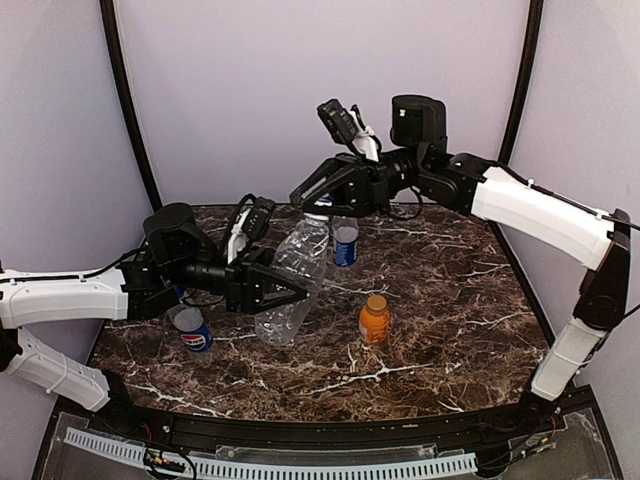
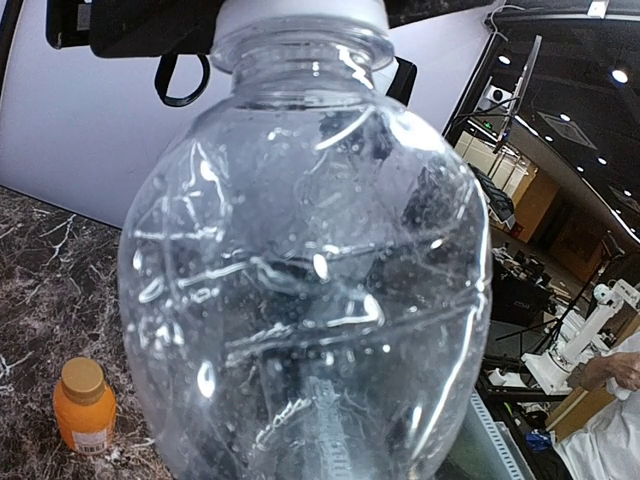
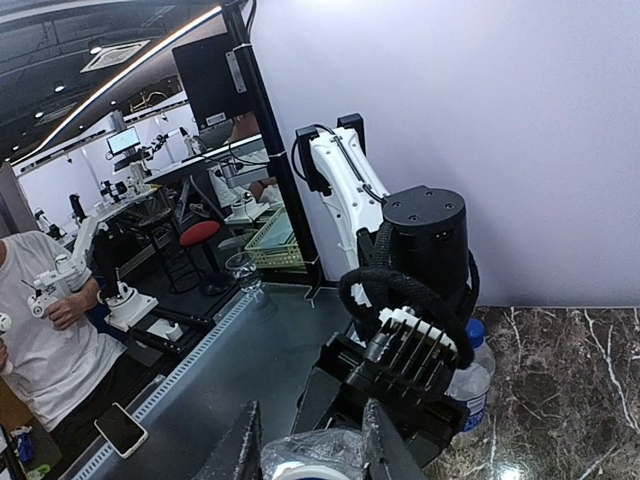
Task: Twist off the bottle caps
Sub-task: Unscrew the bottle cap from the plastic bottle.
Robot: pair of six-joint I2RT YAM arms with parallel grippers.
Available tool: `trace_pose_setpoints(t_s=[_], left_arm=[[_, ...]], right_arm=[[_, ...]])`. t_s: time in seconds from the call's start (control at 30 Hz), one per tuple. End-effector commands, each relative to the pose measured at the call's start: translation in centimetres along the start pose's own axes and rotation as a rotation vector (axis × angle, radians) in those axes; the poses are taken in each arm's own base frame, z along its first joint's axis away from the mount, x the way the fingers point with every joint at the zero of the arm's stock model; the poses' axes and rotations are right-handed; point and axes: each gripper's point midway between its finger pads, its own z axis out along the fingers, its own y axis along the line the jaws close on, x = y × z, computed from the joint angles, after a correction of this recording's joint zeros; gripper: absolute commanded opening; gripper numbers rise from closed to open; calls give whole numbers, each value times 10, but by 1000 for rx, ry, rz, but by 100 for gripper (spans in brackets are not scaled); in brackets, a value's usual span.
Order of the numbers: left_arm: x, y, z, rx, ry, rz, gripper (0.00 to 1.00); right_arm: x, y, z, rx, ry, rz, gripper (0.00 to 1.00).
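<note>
A clear unlabelled bottle [image 1: 292, 280] hangs tilted above the table, and my left gripper [image 1: 296, 292] is shut around its lower body. It fills the left wrist view [image 2: 300, 300], hiding my fingers behind it. Its white cap [image 2: 300, 10] points up and back, and my right gripper [image 1: 311, 206] is shut on that cap [image 3: 303, 471] with a finger [image 3: 385, 445] on either side. A blue-labelled bottle [image 1: 345, 243] with a blue cap [image 3: 475, 333] stands behind. The short orange bottle [image 1: 374, 320] stands with its orange cap [image 2: 82, 377] on. A Pepsi bottle [image 1: 191, 331] sits under my left arm.
The marble table [image 1: 450, 300] is ringed by black frame posts [image 1: 128, 110] and a pale back wall. A ribbed cable channel [image 1: 300, 465] runs along the near edge by the arm bases.
</note>
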Motion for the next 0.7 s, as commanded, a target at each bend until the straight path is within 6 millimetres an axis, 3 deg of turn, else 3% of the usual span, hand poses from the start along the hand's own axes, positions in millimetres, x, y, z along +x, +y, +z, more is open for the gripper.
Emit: trace_pose_setpoints(t_s=[0.0,0.17,0.27,0.47,0.67], left_arm=[[-23,-36,-6,117,-56,137,31],[-27,-7,-7,-68,-57,141,31],[-31,14,-10,-191,-68,137,31],[-33,50,-14,-387,-53,104,31],[-38,63,-15,-456,-58,91,31]], right_arm=[[-13,2,-14,16,-22,-37,26],[-33,-15,-27,218,-81,27,62],[-42,-24,-34,328,-118,90,75],[-44,-52,-47,613,-169,191,81],[-28,-75,-50,761,-153,250,77]])
